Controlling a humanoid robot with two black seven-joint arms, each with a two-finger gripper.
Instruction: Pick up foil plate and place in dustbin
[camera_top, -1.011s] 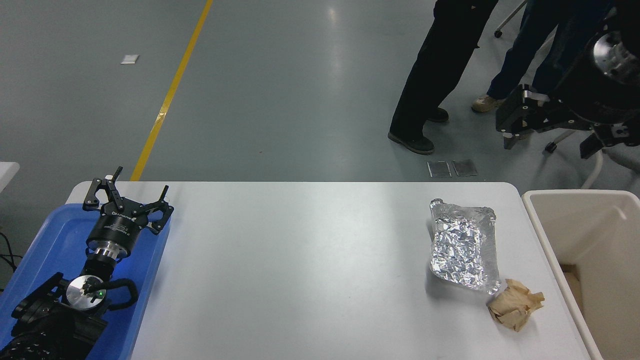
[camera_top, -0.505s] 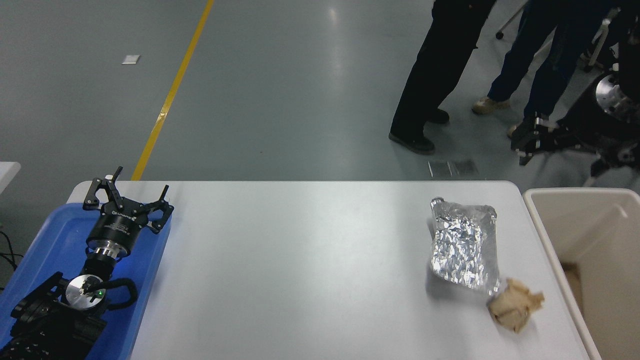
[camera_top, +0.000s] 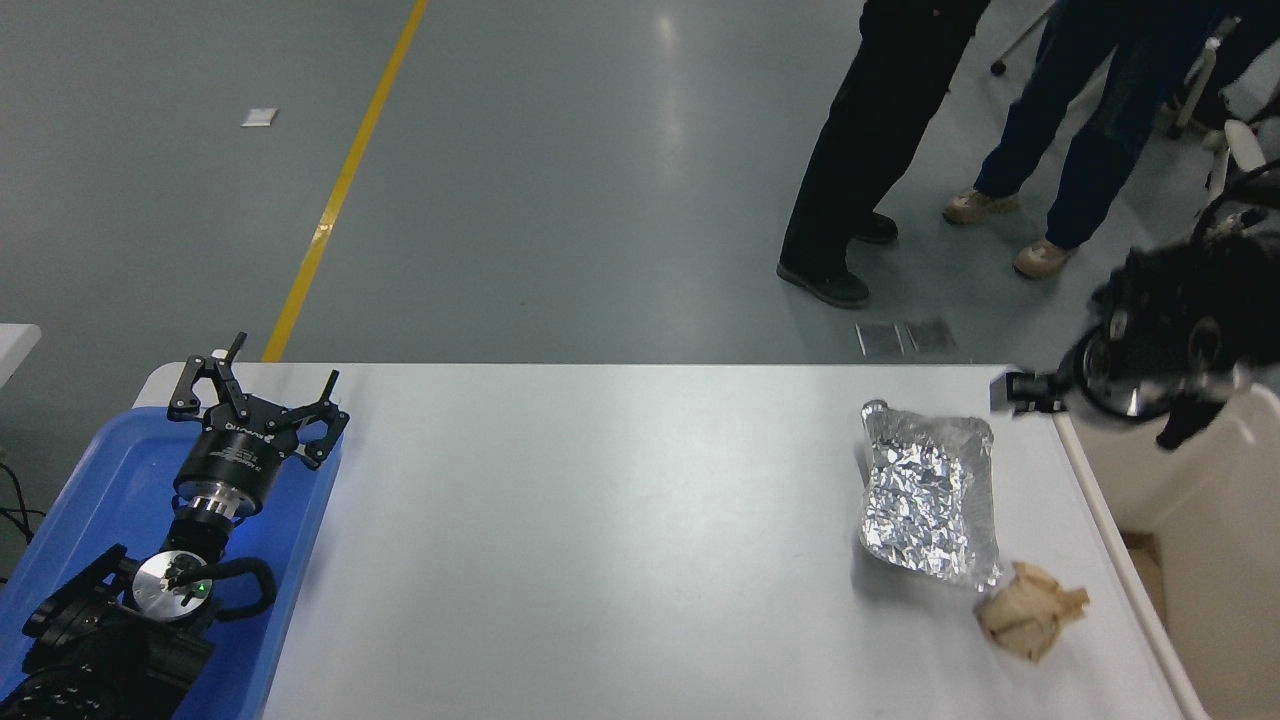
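Observation:
The foil plate (camera_top: 930, 495), a crinkled silver tray with bent rims, lies on the white table (camera_top: 600, 540) near its right side. The cream dustbin (camera_top: 1200, 510) stands just past the table's right edge. My right gripper (camera_top: 1022, 390) is motion-blurred. It hangs above the table's far right corner and the dustbin's near rim, up and to the right of the foil plate and apart from it. My left gripper (camera_top: 262, 388) is parked open and holding nothing over the blue tray (camera_top: 90, 500) at the lower left.
A crumpled tan paper ball (camera_top: 1030, 612) lies just in front of the foil plate's near right corner. Two people's legs (camera_top: 870, 150) stand on the floor beyond the table's far right side.
My right arm has swung down and toward me, from high above the floor to the table's far right corner. The foil plate, paper ball and left arm have not moved.

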